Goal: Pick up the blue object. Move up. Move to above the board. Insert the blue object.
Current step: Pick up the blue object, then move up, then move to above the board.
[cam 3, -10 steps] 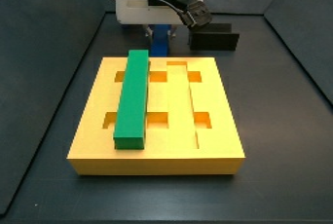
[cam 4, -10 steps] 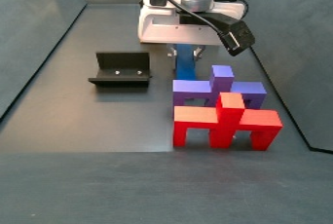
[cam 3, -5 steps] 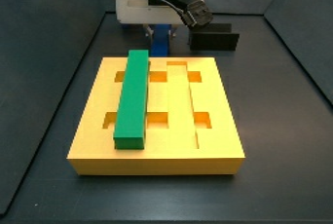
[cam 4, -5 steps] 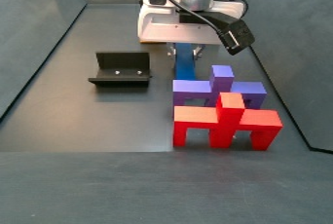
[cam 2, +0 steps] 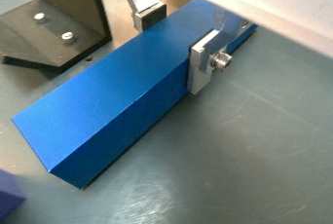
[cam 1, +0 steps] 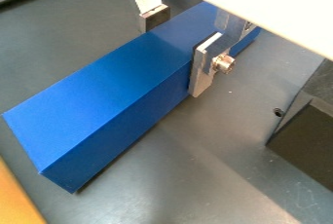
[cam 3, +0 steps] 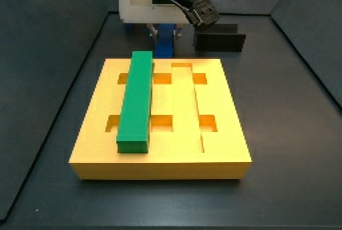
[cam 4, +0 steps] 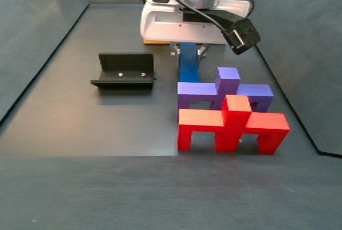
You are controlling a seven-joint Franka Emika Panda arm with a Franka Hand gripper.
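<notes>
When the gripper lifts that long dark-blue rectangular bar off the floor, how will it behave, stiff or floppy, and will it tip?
The long dark-blue rectangular bar looks rigid, with straight edges and flat faces, so it probably won't flex. The gripper straddles it near its middle, with a finger against its side, so the free ends may sag or pivot. Its smooth faces could slip under a light grip.
</notes>
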